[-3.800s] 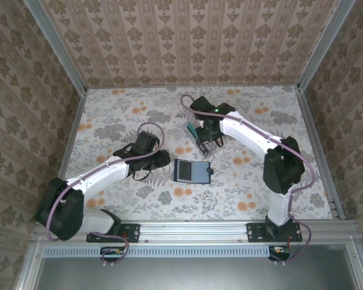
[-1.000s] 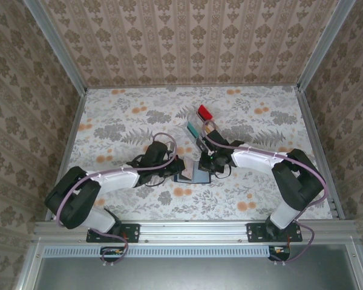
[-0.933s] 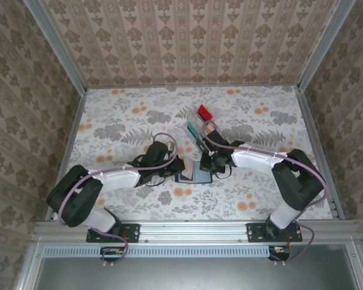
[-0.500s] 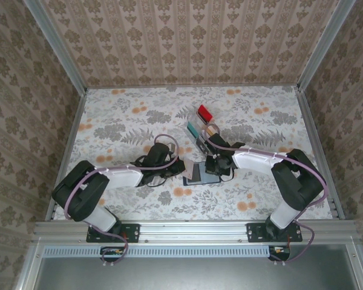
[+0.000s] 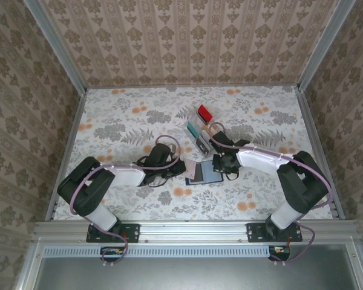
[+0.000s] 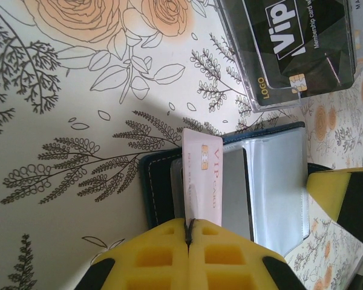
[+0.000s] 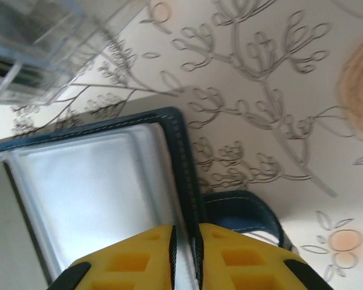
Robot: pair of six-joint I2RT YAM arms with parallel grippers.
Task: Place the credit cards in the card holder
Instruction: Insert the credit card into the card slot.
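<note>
Top external view: the left gripper lies low over the table, at the left edge of the open holder. 3.8 s ago it rested well to the left of the holder; it has since moved right to meet it.

Left wrist view: the yellow fingers are pressed together on one end of a pale pink card. The card's free end lies over the holder's left half, beside the navy rim and above the clear pockets.

Top external view: the holder lies flat between both grippers, in front of the rack. It has shifted slightly right compared with one second ago. The red card and the teal card stand in the rack. 3.8 s ago the right arm covered the red card.

The right gripper touches the holder's right edge. 3.8 s ago it was at the rack.

Right wrist view: the fingers stand at a narrow gap, closed on the holder's navy rim. The tab lies just right of them on the table.
</note>
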